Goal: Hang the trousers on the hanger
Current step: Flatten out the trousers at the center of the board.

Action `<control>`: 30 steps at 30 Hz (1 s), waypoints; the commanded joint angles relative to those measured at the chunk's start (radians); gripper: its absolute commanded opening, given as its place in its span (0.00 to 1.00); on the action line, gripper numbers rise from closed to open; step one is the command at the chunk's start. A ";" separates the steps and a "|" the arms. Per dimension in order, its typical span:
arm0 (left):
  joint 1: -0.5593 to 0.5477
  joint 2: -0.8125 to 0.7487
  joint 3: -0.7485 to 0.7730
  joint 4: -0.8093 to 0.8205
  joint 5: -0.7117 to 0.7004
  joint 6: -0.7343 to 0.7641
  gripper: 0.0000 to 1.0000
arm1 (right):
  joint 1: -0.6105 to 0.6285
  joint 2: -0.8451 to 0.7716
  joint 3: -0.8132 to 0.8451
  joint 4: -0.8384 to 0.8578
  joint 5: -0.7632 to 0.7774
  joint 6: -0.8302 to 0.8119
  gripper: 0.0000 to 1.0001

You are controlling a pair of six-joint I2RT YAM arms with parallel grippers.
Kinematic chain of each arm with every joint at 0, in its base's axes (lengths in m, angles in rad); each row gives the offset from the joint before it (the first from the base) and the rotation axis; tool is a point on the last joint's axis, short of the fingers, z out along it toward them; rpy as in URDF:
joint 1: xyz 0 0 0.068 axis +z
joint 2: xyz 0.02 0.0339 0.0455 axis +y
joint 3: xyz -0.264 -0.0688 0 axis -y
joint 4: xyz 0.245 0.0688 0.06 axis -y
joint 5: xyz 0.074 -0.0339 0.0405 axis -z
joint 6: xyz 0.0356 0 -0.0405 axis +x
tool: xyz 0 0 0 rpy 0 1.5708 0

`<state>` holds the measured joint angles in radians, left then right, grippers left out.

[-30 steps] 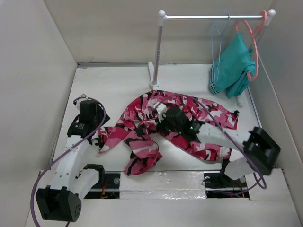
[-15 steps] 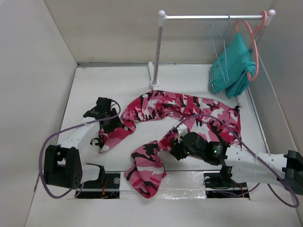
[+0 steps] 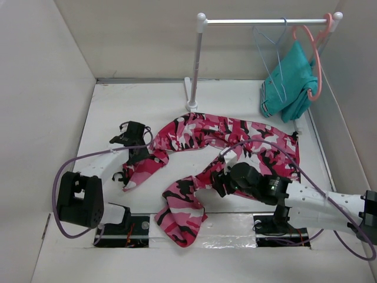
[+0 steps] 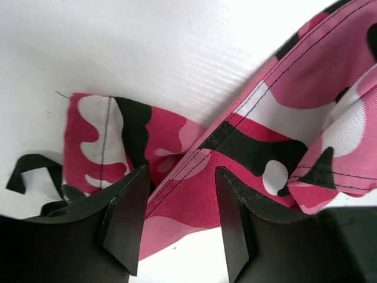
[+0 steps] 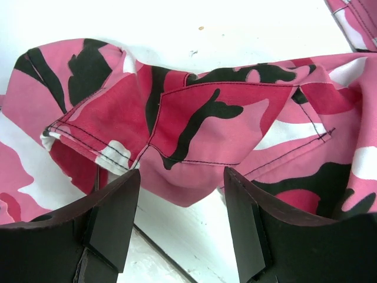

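The camouflage trousers (image 3: 235, 132) lie spread across the middle of the table, one leg end folded down toward the front edge. My left gripper (image 3: 140, 154) is open at the trousers' left end, its jaws (image 4: 181, 172) straddling a fabric edge (image 4: 265, 153) that lies in a raised fold. My right gripper (image 3: 219, 180) is open low over the near leg; in the right wrist view a fold of cloth (image 5: 200, 118) sits just ahead of the gripper (image 5: 181, 174), with bare table between the fingers. The light-blue wire hanger (image 3: 284, 26) hangs on the rail at the back right.
A white rack with a metal rail (image 3: 253, 22) and post (image 3: 196, 65) stands at the back. A teal garment (image 3: 291, 79) on a salmon-pink hanger (image 3: 317, 56) hangs at its right end. Walls enclose the table. A foil-taped strip (image 3: 224, 227) runs along the front edge.
My right gripper dragged a trouser leg toward the front edge, then opened and let it go. My left arm came down to the trousers' left end. The wire hanger has swung slightly.
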<state>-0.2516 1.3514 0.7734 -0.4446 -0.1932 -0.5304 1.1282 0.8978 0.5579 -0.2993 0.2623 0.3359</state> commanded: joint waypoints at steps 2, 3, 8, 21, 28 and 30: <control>-0.011 -0.099 0.018 0.004 -0.086 0.010 0.46 | 0.010 0.038 0.016 0.074 -0.005 -0.014 0.65; -0.011 -0.097 0.015 0.003 -0.091 0.007 0.46 | 0.010 0.050 0.016 0.075 -0.003 -0.009 0.65; -0.011 0.055 0.026 0.009 -0.029 0.023 0.45 | 0.010 0.029 0.007 0.074 0.000 0.000 0.65; -0.011 0.008 0.047 -0.008 -0.048 0.027 0.00 | 0.010 -0.048 -0.027 0.078 0.072 0.011 0.65; -0.011 -0.155 0.177 -0.094 -0.058 0.049 0.00 | 0.010 0.003 0.010 0.080 0.109 -0.008 0.64; -0.011 -0.210 0.240 -0.137 -0.055 0.059 0.00 | 0.001 0.004 0.011 0.109 0.120 -0.026 0.65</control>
<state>-0.2607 1.2243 0.9077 -0.5137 -0.2218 -0.4950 1.1275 0.9035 0.5266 -0.2676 0.3347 0.3328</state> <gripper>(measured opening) 0.010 0.647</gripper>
